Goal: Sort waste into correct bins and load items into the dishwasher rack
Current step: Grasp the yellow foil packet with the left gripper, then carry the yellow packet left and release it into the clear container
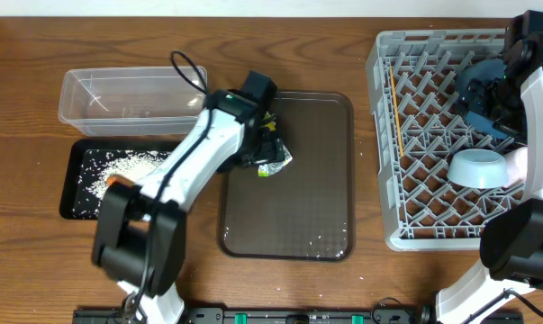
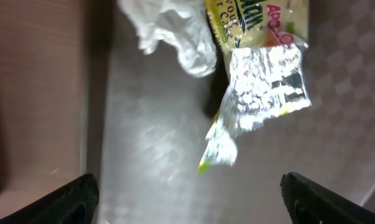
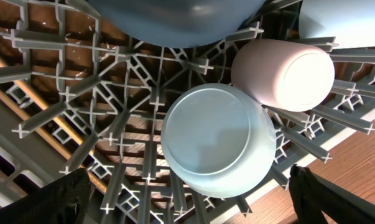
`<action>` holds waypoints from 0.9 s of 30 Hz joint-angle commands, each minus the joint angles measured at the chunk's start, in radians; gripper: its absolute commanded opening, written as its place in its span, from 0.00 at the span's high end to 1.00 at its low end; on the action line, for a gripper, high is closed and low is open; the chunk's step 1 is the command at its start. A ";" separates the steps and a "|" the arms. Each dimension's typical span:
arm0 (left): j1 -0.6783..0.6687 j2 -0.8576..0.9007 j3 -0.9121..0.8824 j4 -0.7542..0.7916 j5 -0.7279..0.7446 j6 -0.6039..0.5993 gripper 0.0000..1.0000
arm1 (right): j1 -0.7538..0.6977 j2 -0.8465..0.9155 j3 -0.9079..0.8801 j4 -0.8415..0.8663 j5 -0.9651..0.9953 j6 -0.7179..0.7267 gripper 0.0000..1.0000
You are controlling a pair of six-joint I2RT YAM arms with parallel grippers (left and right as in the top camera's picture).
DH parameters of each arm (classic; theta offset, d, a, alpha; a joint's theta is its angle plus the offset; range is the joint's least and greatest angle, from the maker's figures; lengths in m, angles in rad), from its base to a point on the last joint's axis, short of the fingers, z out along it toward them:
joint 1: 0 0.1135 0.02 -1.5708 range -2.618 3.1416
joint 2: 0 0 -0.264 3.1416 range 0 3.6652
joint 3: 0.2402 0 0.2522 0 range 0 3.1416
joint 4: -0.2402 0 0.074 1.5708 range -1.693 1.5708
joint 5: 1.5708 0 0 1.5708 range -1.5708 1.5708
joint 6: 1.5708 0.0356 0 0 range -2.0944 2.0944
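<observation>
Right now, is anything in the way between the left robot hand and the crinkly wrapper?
Nothing visible is. In the left wrist view, the left gripper is open, and only bare brown tray shows between its fingertips and the crumpled wrapper lying ahead.

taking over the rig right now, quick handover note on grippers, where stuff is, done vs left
Left gripper: open, over the wrapper on the brown tray.
Right gripper: open, empty, over the dishwasher rack.
Done: light-blue bowl upside down, white cup, dark-blue dish and chopsticks all in the rack; rice in the black tray.
Left: wrapper into a bin; a few grains remain on the brown tray. Clear box looks almost empty. Carrot partly seen in the black tray.
</observation>
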 commanded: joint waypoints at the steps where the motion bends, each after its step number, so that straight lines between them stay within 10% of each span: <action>1: 0.000 0.051 0.004 0.026 0.039 -0.026 0.06 | -0.004 -0.023 0.001 -0.001 0.010 -0.006 0.01; 11: -0.004 0.140 0.003 0.067 0.039 -0.029 0.22 | -0.004 -0.023 0.001 -0.001 0.011 -0.006 0.01; 27: -0.045 0.130 0.000 0.067 0.040 -0.030 0.94 | -0.004 -0.023 0.001 -0.001 0.011 -0.006 0.01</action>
